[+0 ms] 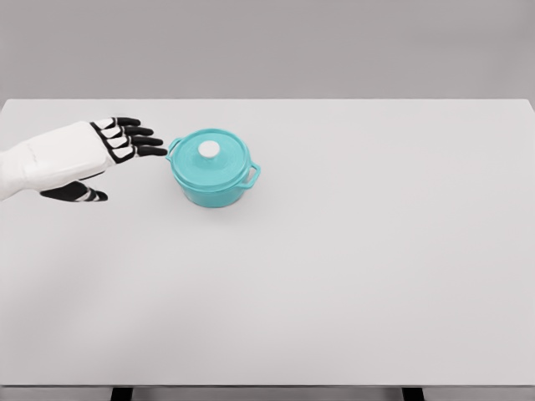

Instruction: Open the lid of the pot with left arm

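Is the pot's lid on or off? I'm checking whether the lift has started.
On. The lid sits flat on the teal pot, white knob up; the left hand, fingers spread, is beside it.

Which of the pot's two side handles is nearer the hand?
The handle on the picture's left of the teal pot: the left hand has its fingertips right beside it. The other handle faces away, lower right.

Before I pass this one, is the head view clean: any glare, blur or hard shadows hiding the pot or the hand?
Head view: even, soft light, no glare; the teal pot with its lid and white knob reads sharp, casting only a faint shadow on the white table; the left hand is crisp, fingers spread, unobscured.
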`<state>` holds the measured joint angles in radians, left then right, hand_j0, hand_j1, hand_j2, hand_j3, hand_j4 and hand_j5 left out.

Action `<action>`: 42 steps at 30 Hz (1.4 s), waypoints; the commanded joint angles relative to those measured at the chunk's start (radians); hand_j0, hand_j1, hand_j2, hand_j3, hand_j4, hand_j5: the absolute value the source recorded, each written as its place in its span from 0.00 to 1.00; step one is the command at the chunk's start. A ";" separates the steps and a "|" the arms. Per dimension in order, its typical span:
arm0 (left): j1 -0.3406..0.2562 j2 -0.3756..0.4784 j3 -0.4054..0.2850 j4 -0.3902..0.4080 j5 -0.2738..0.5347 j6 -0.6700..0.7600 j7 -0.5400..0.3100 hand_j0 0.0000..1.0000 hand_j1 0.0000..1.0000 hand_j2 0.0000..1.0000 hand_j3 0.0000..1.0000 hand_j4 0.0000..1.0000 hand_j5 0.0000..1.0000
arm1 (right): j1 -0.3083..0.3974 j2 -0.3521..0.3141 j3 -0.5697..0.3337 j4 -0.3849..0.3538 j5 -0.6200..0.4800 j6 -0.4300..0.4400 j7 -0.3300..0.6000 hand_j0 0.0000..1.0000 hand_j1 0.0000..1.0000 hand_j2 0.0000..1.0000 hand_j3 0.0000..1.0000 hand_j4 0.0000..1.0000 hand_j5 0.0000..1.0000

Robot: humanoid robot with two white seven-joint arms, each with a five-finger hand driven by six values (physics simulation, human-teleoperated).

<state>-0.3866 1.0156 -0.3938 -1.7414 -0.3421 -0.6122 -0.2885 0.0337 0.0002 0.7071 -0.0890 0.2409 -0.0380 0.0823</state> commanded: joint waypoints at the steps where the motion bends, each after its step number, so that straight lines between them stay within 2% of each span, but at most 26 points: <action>1: 0.000 -0.003 -0.003 -0.003 0.003 0.001 0.000 1.00 1.00 1.00 1.00 1.00 1.00 | 0.000 0.000 0.000 0.000 0.000 0.000 0.005 1.00 1.00 1.00 1.00 1.00 1.00; 4: 0.000 -0.003 -0.002 0.006 -0.003 0.001 0.000 1.00 1.00 1.00 1.00 1.00 1.00 | 0.005 0.000 0.000 -0.001 0.000 0.001 0.004 1.00 1.00 1.00 1.00 1.00 1.00; 5: 0.000 -0.006 -0.002 0.006 -0.037 0.001 -0.003 1.00 1.00 1.00 1.00 1.00 1.00 | 0.005 0.000 0.000 0.000 0.000 0.001 0.004 1.00 1.00 1.00 1.00 1.00 1.00; 7: -0.006 -0.026 -0.002 0.006 -0.055 0.001 -0.008 1.00 1.00 1.00 1.00 1.00 1.00 | 0.005 0.000 0.000 0.000 0.000 0.000 0.002 1.00 1.00 1.00 1.00 1.00 1.00; 11: -0.044 -0.046 -0.002 0.011 -0.064 0.001 -0.127 1.00 1.00 1.00 1.00 1.00 1.00 | 0.005 0.000 0.000 0.000 0.000 0.000 0.002 1.00 1.00 1.00 1.00 1.00 1.00; 13: -0.118 -0.035 -0.071 0.046 -0.061 0.001 -0.135 1.00 1.00 1.00 1.00 1.00 1.00 | 0.005 0.000 0.000 0.000 0.000 0.001 0.002 1.00 1.00 1.00 1.00 1.00 1.00; 14: -0.196 -0.016 -0.173 0.077 -0.066 0.001 -0.135 1.00 1.00 1.00 1.00 1.00 1.00 | 0.005 0.000 0.000 0.000 0.000 0.000 0.004 1.00 1.00 1.00 1.00 1.00 1.00; 16: -0.342 0.015 -0.321 0.102 -0.066 0.001 -0.143 1.00 1.00 1.00 1.00 1.00 1.00 | 0.005 0.000 0.000 0.000 0.000 0.001 0.004 1.00 1.00 1.00 1.00 1.00 1.00; 17: -0.365 -0.006 -0.364 0.112 -0.064 0.001 -0.141 1.00 1.00 1.00 1.00 1.00 1.00 | 0.005 0.000 0.000 0.000 0.000 0.000 0.004 1.00 1.00 1.00 1.00 1.00 1.00; 18: -0.390 -0.081 -0.376 0.118 -0.067 0.001 -0.158 1.00 1.00 1.00 1.00 1.00 1.00 | 0.005 0.000 0.000 0.000 0.000 0.001 0.004 1.00 1.00 1.00 1.00 1.00 1.00; 20: -0.425 -0.179 -0.378 0.138 -0.061 0.001 -0.322 1.00 1.00 1.00 1.00 1.00 1.00 | 0.006 0.000 0.000 0.000 0.000 0.001 0.004 1.00 1.00 1.00 1.00 1.00 1.00; 21: -0.495 -0.259 -0.418 0.174 0.000 0.001 -0.322 1.00 1.00 1.00 1.00 1.00 1.00 | 0.005 0.000 0.000 0.000 0.000 0.000 0.004 1.00 1.00 1.00 1.00 1.00 1.00; 22: -0.523 -0.264 -0.451 0.191 0.100 0.001 -0.322 1.00 1.00 1.00 1.00 1.00 1.00 | 0.005 0.000 0.000 0.000 0.000 0.001 0.002 1.00 1.00 1.00 1.00 1.00 1.00; 23: -0.552 -0.267 -0.482 0.192 0.126 0.011 -0.322 1.00 1.00 1.00 1.00 1.00 1.00 | 0.005 0.000 0.000 0.000 0.000 0.000 0.002 1.00 1.00 1.00 1.00 1.00 1.00; 25: -0.597 -0.273 -0.523 0.192 0.126 0.072 -0.322 1.00 1.00 1.00 1.00 1.00 1.00 | 0.005 0.000 0.000 0.000 0.000 0.001 0.004 1.00 1.00 1.00 1.00 1.00 1.00; 28: -0.638 -0.290 -0.523 0.200 0.124 0.106 -0.322 1.00 1.00 1.00 1.00 1.00 1.00 | 0.005 0.000 0.000 0.000 0.000 0.000 0.002 1.00 1.00 1.00 1.00 1.00 1.00; 30: -0.653 -0.312 -0.525 0.258 0.120 0.109 -0.322 1.00 1.00 1.00 1.00 1.00 1.00 | 0.005 0.000 0.000 0.000 0.000 0.000 0.004 1.00 1.00 1.00 1.00 1.00 1.00; 33: -0.660 -0.318 -0.531 0.290 0.048 0.111 -0.322 1.00 1.00 1.00 1.00 1.00 1.00 | 0.005 0.000 0.000 0.000 0.000 0.001 0.002 1.00 1.00 1.00 1.00 1.00 1.00; 34: -0.663 -0.318 -0.542 0.301 0.046 0.111 -0.322 1.00 1.00 1.00 1.00 1.00 1.00 | 0.005 0.000 0.000 0.000 0.000 0.000 0.004 1.00 1.00 1.00 1.00 1.00 1.00; 40: -0.689 -0.347 -0.583 0.304 0.026 0.118 -0.322 1.00 1.00 1.00 1.00 1.00 1.00 | 0.005 0.000 0.000 0.000 0.000 0.000 0.002 1.00 1.00 1.00 1.00 1.00 1.00; 42: -0.689 -0.351 -0.599 0.304 0.017 0.124 -0.322 0.93 0.93 0.93 0.93 0.93 0.93 | 0.006 0.000 0.000 0.000 0.000 0.000 0.002 1.00 1.00 1.00 1.00 1.00 1.00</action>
<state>-1.0753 0.6718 -0.9796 -1.4395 -0.3189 -0.4955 -0.6113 0.0383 0.0002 0.7071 -0.0890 0.2409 -0.0376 0.0849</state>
